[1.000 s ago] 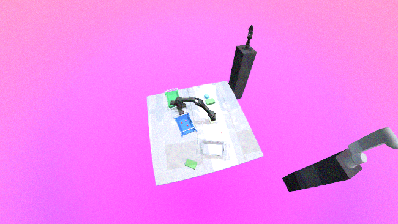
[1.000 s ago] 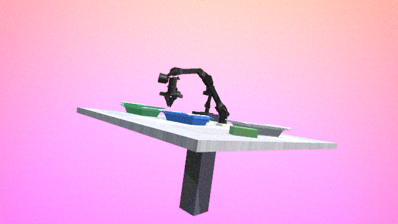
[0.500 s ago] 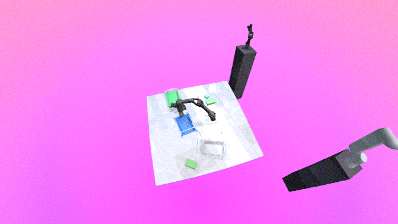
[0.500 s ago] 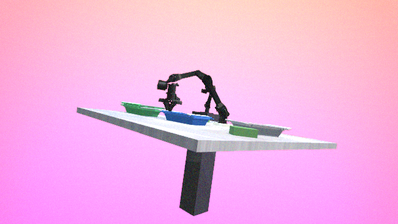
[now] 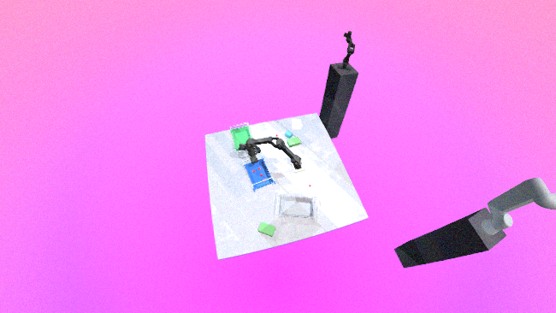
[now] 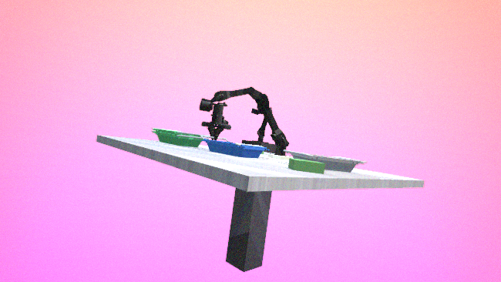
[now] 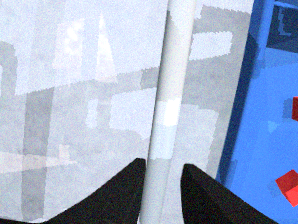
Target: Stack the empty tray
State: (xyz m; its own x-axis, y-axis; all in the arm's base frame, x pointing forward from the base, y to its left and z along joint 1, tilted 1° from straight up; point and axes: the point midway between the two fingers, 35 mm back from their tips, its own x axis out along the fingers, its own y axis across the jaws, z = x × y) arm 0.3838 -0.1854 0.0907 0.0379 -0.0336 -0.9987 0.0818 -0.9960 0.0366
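Note:
The loaded blue tray (image 5: 258,176) (image 6: 235,149) (image 7: 266,123) holds small red blocks (image 5: 257,171) (image 7: 289,185). In the wrist view one pale wire bar (image 7: 172,83) lies out over the table beside the tray's end. My gripper (image 5: 251,158) (image 6: 216,136) (image 7: 162,169) points down at that end. It is nearly shut, with one finger on each side of the bar and not clamping it. An empty green tray (image 5: 239,138) (image 6: 177,138) lies just beyond the blue tray.
A clear grey tray (image 5: 282,206) (image 6: 331,163) lies near the front of the table (image 5: 231,214) (image 6: 250,178). A green block (image 5: 266,228) (image 6: 306,166) lies beside it. A cyan block (image 5: 289,134) and another green block (image 5: 293,141) lie behind the arm's base. A dark pillar (image 5: 338,100) stands off the far corner.

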